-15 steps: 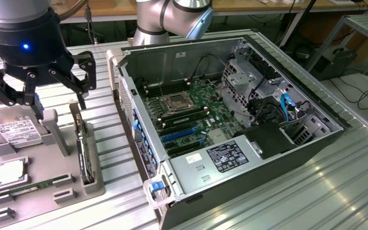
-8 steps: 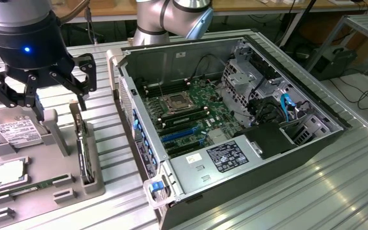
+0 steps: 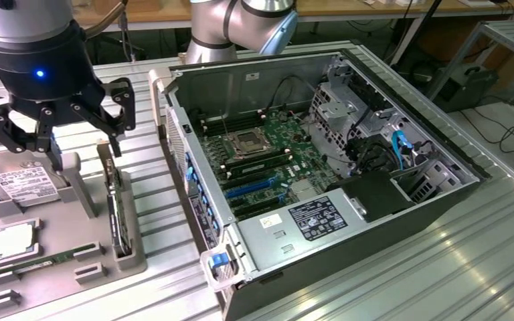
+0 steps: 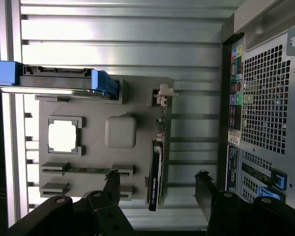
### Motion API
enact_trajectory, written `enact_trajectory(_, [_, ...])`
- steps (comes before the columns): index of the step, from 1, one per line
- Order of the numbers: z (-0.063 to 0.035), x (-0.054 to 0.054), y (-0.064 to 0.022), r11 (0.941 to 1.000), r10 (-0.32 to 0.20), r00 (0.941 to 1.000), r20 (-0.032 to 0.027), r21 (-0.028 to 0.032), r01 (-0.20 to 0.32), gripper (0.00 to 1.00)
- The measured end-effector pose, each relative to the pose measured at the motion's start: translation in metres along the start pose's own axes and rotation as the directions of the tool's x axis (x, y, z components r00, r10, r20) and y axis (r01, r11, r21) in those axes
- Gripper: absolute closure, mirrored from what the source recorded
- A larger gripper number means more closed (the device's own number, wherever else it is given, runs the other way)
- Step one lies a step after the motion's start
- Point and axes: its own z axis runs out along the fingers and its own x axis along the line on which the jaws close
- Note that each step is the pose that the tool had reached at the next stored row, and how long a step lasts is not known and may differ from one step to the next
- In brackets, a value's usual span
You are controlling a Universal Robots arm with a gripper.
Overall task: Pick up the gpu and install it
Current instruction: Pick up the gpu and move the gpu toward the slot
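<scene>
Gpu stands on its long edge in a slot of the grey parts tray. In the ext. view it's at the tray's 3 o'clock side, the side nearest the PC case. In the wrist view the gpu is seen edge-on, w/ its silver bracket at the far end and its near end lined up between the two fingertips.

Claw hovers over the tray, roughly 11 o'clock of the card in the ext. view. It's spread as wide as it goes, nothing in it, and not touching the card.

Other parts on the tray, ext. view, from the gpu:
- hard drive at 10 o'clock
- CPU at 8 o'clock
- RAM stick at 7 o'clock, on its long edge in its slot

PC case lies on its side on the ribbed metal table, at 3 o'clock of the tray. Side panel is off, so the motherboard is exposed, w/ blue expansion slots and the PSU at its 5 o'clock.
</scene>
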Motion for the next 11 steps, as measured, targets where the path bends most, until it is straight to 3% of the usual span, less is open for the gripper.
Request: enact_trajectory(11, [0.0048,0.0001,-0.0005,1.0000,0.000,1.0000,0.0000,-0.0001,0.000,0.28])
